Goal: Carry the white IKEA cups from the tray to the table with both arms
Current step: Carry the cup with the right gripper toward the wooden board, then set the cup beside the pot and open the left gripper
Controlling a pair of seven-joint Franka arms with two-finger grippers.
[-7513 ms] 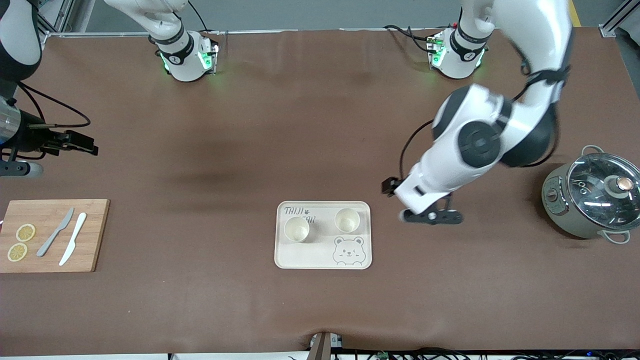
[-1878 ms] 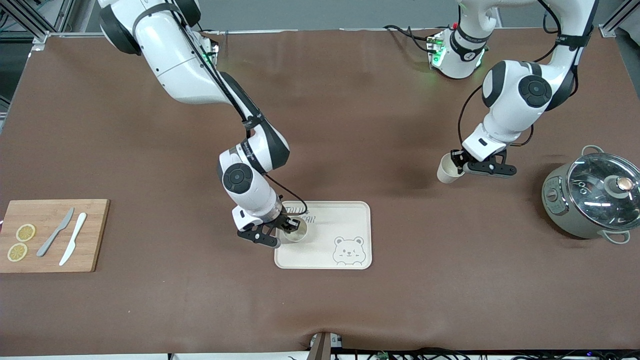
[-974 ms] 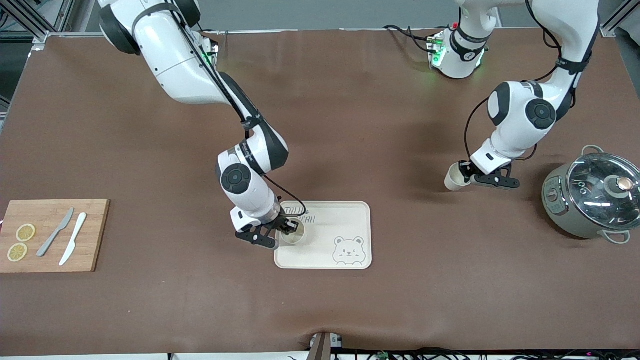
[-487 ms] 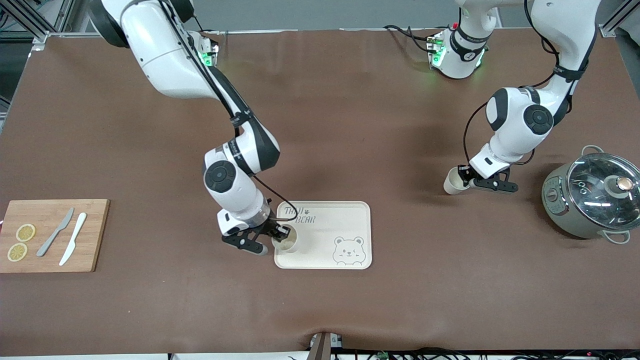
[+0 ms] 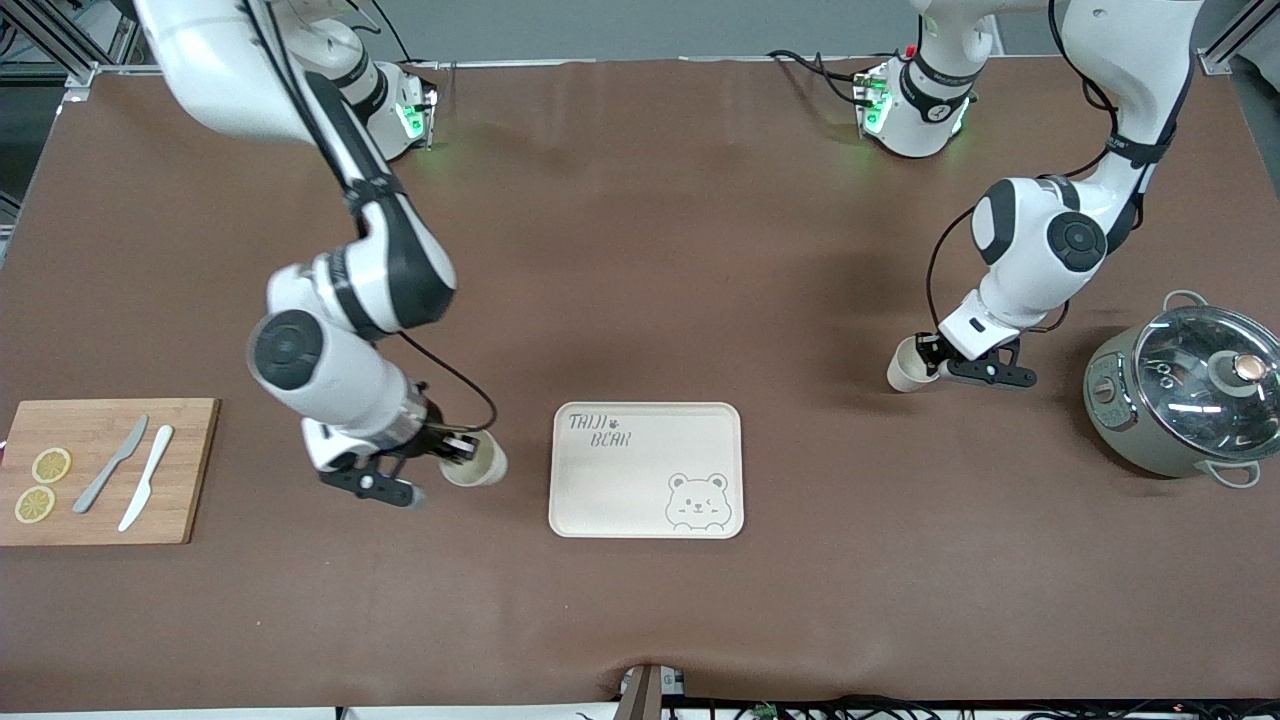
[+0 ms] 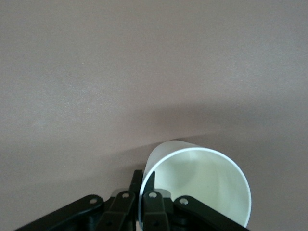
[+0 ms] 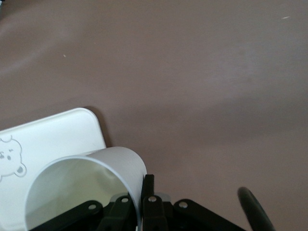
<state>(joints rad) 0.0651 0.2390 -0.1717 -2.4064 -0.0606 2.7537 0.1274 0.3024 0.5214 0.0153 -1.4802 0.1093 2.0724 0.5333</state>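
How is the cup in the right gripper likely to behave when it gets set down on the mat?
The cup looks thin-walled and empty, so probably light. The right gripper pinches only its rim wall, and it hangs tilted over the mat, so it may tip on release. Round and tapered, it would likely roll in a curve.

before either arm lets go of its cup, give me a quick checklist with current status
1. Tray free of cups: ok, only the bear print shows on it.
2. Right gripper shut on its cup: ok, pinching the rim.
3. Right cup off the tray, over the table: ok, between tray and cutting board.
4. Left gripper shut on its cup: ok, rim pinched.
5. Left cup apart from the pot: ok.
6. Cup bases resting on the table: right no, it is held in the air; left cannot tell.
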